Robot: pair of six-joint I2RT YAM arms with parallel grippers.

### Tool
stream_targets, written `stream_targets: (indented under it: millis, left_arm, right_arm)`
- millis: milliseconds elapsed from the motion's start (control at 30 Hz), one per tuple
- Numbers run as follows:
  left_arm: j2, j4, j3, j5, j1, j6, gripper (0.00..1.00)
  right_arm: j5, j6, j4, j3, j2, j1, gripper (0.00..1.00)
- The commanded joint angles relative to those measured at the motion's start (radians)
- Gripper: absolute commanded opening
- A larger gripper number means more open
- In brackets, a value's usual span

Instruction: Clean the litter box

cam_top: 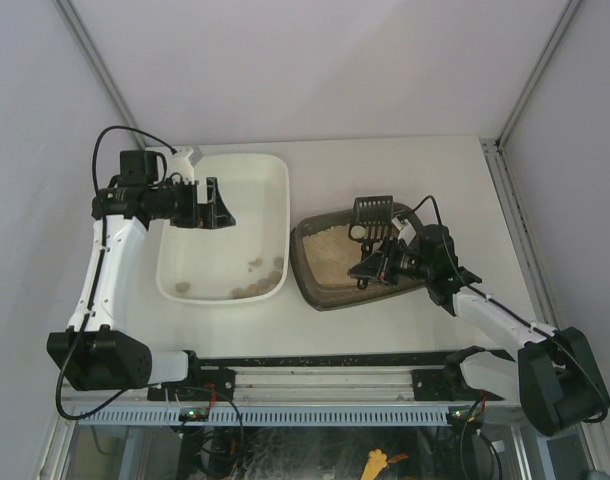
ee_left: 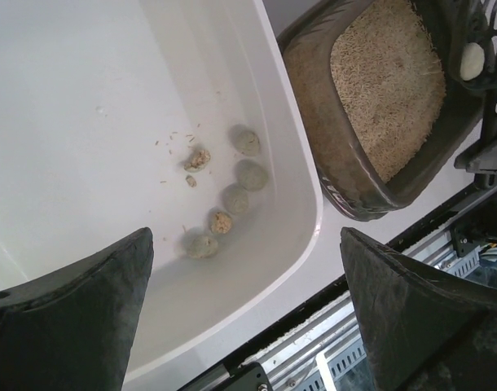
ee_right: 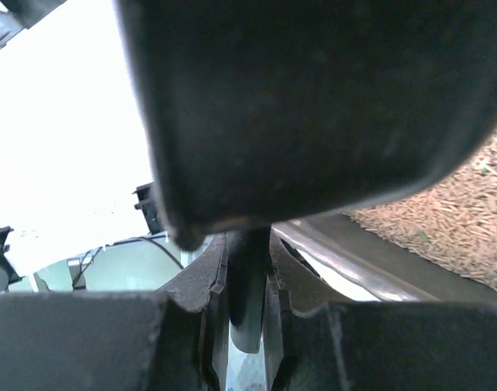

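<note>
The dark grey-brown litter box [cam_top: 330, 262] with beige litter sits right of centre, and shows in the left wrist view [ee_left: 371, 98] and right wrist view [ee_right: 468, 220]. My right gripper [cam_top: 377, 262] is shut on the handle of the black slotted scoop [cam_top: 371, 214], holding it over the box. A pale clump [ee_left: 472, 61] lies in the scoop. In the right wrist view the scoop handle [ee_right: 248, 277] sits between my pads. My left gripper [cam_top: 213, 204] hangs open and empty over the cream-white tub [cam_top: 270, 175], which holds several clumps [ee_left: 232, 191].
The tub's right rim lies close to the litter box's left wall. A black rail [cam_top: 335, 360] runs along the table's near edge. White enclosure walls with metal corner posts [cam_top: 530, 90] surround the table.
</note>
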Motion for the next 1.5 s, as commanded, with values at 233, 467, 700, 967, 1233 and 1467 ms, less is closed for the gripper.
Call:
stream_targets:
  millis: [233, 467, 700, 967, 1233, 1467]
  left_arm:
    - [-0.015, 0.016, -0.022, -0.066, -0.017, 0.001, 1.00]
    - [0.012, -0.041, 0.034, -0.103, -0.050, 0.030, 1.00]
    - [0.003, -0.068, 0.163, -0.311, 0.002, 0.060, 1.00]
    - [0.093, -0.252, 0.359, -0.226, 0.127, 0.086, 1.00]
    - [0.054, -0.274, 0.380, -0.188, 0.199, 0.067, 1.00]
    - [0.025, -0.233, 0.406, -0.220, 0.381, 0.030, 1.00]
  right_arm:
    - [-0.049, 0.039, 0.122, 0.019, 0.039, 0.024, 0.00]
    - [-0.164, 0.070, 0.207, 0.064, 0.096, 0.089, 0.00]
    - [-0.189, 0.130, 0.257, 0.112, 0.099, 0.096, 0.00]
    - [-0.219, 0.124, 0.230, 0.306, 0.243, 0.150, 0.00]
    - [-0.149, 0.026, 0.102, 0.433, 0.346, 0.259, 0.00]
    - [0.162, -0.329, -0.488, 0.865, 0.561, 0.438, 0.00]
